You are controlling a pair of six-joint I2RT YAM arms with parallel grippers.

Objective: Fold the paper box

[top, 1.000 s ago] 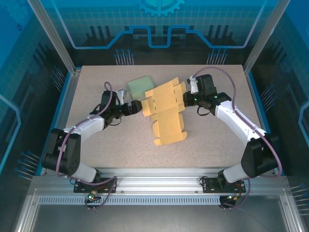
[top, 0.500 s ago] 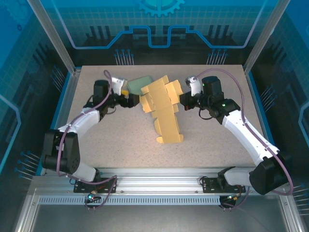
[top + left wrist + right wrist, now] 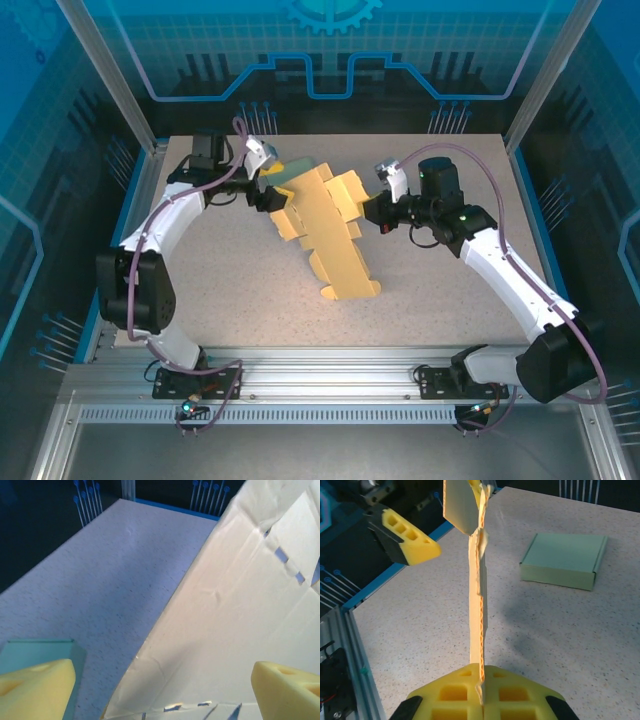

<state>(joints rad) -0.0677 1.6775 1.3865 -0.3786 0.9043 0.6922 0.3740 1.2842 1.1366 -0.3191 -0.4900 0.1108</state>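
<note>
Right hand: clenched on one edge of the paper box, holding the sheet up on edge and tilted.
Left hand: fingers spread wide at the sheet's far-left edge; whether they touch it cannot be told.
Paper box: one, yellow, unfolded, its low end on the surface near the middle.
Green box: one, closed, lying flat behind the sheet.
Surface: speckled beige.
Room: blue panels and a metal frame all round.

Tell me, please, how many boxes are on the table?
2: the yellow unfolded box, tilted up mid-table and pinched by the right gripper; the green folded box, lying flat toward the far edge. None seems hidden.
</note>
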